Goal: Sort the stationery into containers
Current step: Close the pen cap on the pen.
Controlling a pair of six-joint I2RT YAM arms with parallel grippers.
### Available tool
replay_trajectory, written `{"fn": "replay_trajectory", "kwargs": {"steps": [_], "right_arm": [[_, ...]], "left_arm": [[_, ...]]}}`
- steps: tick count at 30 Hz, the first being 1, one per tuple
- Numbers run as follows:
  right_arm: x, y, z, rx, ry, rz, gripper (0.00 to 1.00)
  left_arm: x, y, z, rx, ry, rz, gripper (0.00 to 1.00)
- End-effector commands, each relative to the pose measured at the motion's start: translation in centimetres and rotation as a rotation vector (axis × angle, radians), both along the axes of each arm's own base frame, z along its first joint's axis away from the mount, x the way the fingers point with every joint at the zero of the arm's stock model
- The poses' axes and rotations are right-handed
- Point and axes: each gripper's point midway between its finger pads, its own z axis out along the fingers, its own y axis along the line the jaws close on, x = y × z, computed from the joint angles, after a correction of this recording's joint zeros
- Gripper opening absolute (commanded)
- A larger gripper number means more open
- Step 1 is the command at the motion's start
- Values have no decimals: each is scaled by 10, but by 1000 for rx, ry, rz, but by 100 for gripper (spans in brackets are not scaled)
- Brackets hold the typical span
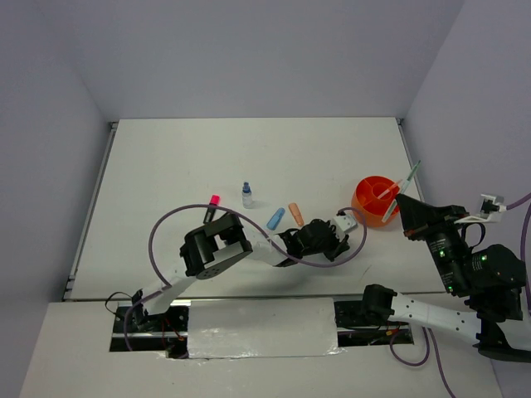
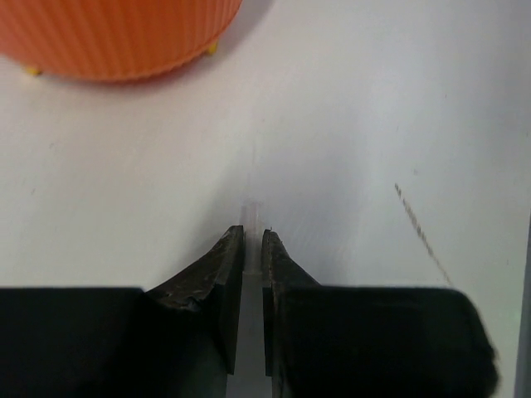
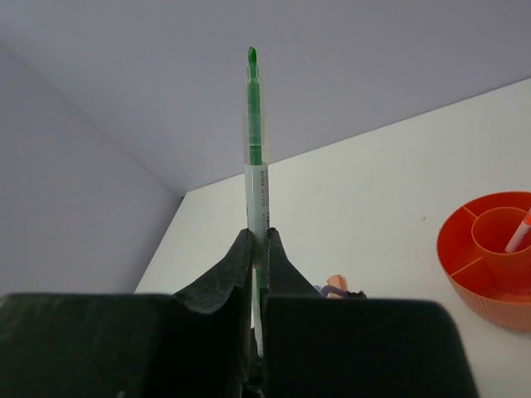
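One each: orange bowl (image 1: pixel 362 209), bottle (image 1: pixel 246 195), blue marker (image 1: pixel 275 218), peach marker (image 1: pixel 296 214), highlighter (image 1: pixel 211 207); right gripper (image 3: pixel 258 236) pinches green pen (image 3: pixel 255 157), left gripper (image 2: pixel 253 236) almost closed; white table (image 1: pixel 182 166), lilac walls (image 1: pixel 249 58).

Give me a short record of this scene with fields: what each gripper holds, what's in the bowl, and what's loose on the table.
right gripper: shut on a green pen, pen pointing up
left gripper: low over the table near the bowl, fingers almost closed, contents unclear
bowl: orange, divided, one pen in the centre cup
loose on table: pink-capped highlighter, blue-capped bottle, blue marker, peach marker
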Motion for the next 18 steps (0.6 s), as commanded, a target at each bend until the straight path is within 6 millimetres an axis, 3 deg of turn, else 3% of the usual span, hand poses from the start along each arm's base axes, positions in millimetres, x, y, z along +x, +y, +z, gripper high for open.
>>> {"fn": "replay_trajectory", "kwargs": {"steps": [1, 8, 9, 11, 15, 18], "right_arm": [[1, 9, 9, 3, -16, 24, 0], [11, 29, -10, -96, 44, -2, 0], [13, 33, -19, -106, 57, -8, 0], [16, 37, -32, -102, 85, -23, 0], [16, 52, -48, -104, 120, 18, 0], [16, 66, -60, -129, 145, 53, 0]], "left_arm": [[-9, 28, -4, 68, 21, 30, 6], [1, 67, 35, 79, 53, 168, 0], [3, 70, 54, 57, 43, 185, 0], [9, 88, 58, 75, 45, 247, 0], [19, 120, 98, 21, 61, 332, 0], [32, 147, 116, 11, 94, 429, 0]]}}
